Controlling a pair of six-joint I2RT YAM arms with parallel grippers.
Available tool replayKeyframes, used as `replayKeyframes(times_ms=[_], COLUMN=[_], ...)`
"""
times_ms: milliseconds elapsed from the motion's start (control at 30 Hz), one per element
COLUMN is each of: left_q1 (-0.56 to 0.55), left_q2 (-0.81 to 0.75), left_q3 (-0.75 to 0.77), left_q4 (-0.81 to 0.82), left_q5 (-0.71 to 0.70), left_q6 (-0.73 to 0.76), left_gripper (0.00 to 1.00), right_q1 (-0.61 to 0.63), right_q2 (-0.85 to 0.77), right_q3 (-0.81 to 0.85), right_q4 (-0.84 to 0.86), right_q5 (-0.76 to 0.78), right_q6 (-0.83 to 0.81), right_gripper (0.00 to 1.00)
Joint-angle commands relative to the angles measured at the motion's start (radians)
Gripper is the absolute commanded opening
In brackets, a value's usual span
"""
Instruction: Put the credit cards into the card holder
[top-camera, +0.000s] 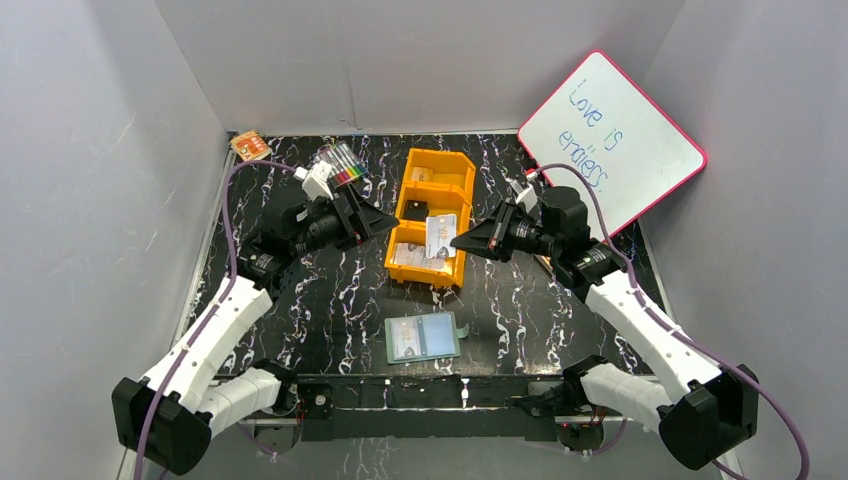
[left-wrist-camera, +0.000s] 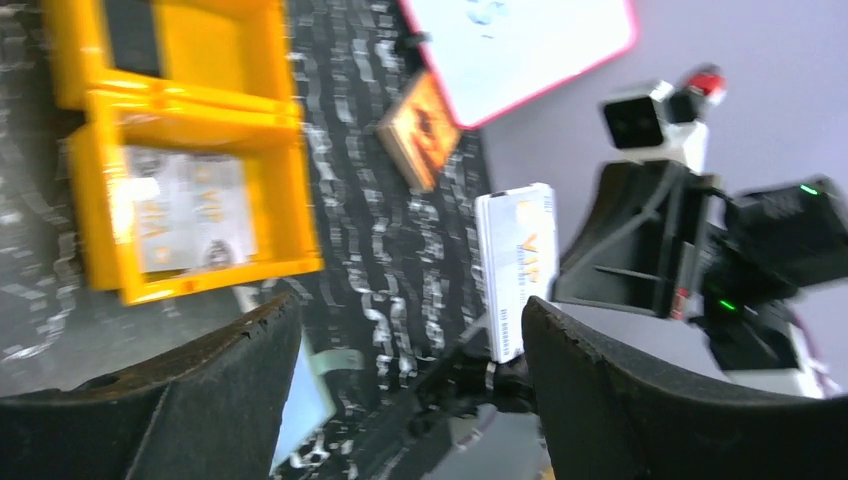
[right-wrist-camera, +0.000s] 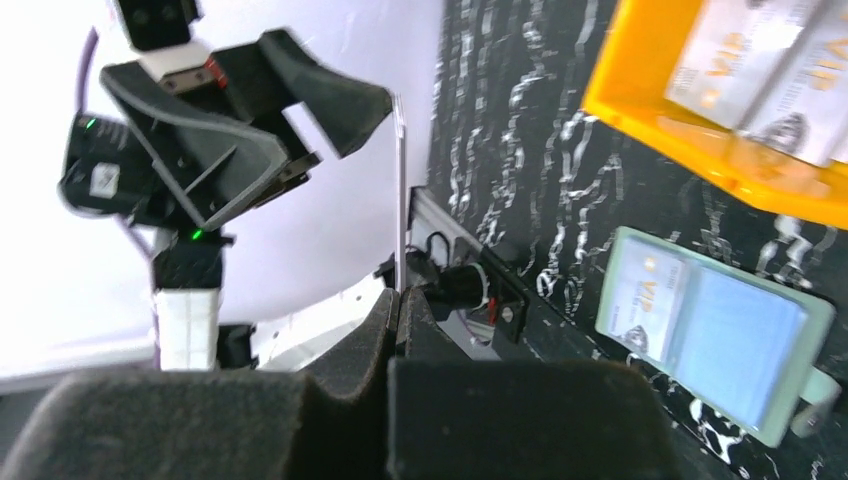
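Observation:
My right gripper (top-camera: 462, 241) is shut on one credit card (top-camera: 441, 236), held upright above the orange tray's near compartment. In the right wrist view that card (right-wrist-camera: 401, 190) shows edge-on, rising from the closed fingertips (right-wrist-camera: 385, 315). My left gripper (top-camera: 392, 217) faces it from the left, jaws wide apart and empty; the card (left-wrist-camera: 517, 268) stands just beyond its right finger (left-wrist-camera: 640, 400). The card holder (top-camera: 422, 337) lies open and flat near the front edge, with one card (right-wrist-camera: 648, 300) in its left pocket. More credit cards (left-wrist-camera: 185, 210) lie in the tray.
The orange three-compartment tray (top-camera: 452, 165) stands at mid-table. A whiteboard (top-camera: 612, 140) leans at the back right, with a small orange-brown box (left-wrist-camera: 425, 130) below it. A marker pack (top-camera: 340, 165) and a small orange item (top-camera: 250, 146) sit at the back left. Grey walls enclose the table.

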Motion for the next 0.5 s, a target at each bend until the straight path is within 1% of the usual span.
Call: replayKeyframes(times_ms=[0,133,233,267,333,467], left_q1=[0.000,0.000,0.000,0.000,-0.001,-0.003], left_q2=[-0.025,-0.023,-0.021,-0.021,-0.023,-0.002], left_q3=[-0.049,-0.094,-0.156,-0.168,-0.176,-0.174], left_q4=[0.255,0.446,0.693,0.724,0.756,0.777], left_q5=[0.221,0.318,0.391,0.401,0.414,0.422], left_q6=[-0.133,-0.250,-0.364,-0.385,-0.393,-0.397], left_gripper=[0.80,0.86,0.86,0.86,0.82,0.78], right_q1=[-0.005,-0.005,-0.005,-0.005,-0.005,-0.005], right_q2=[-0.028,-0.041,-0.062,-0.067,-0.078,-0.064], right_q3=[-0.003,-0.011,-0.031,-0.042,-0.074,-0.081], right_q4=[0.232,0.337,0.406,0.443,0.528,0.568], right_q5=[-0.199,-0.274,-0.309,-0.314,-0.333,-0.355], right_q6=[-0.047,-0.042,-0.024,-0.011,0.026,0.044], right_gripper=[0.00,0.00,0.00,0.00,0.00,0.00])
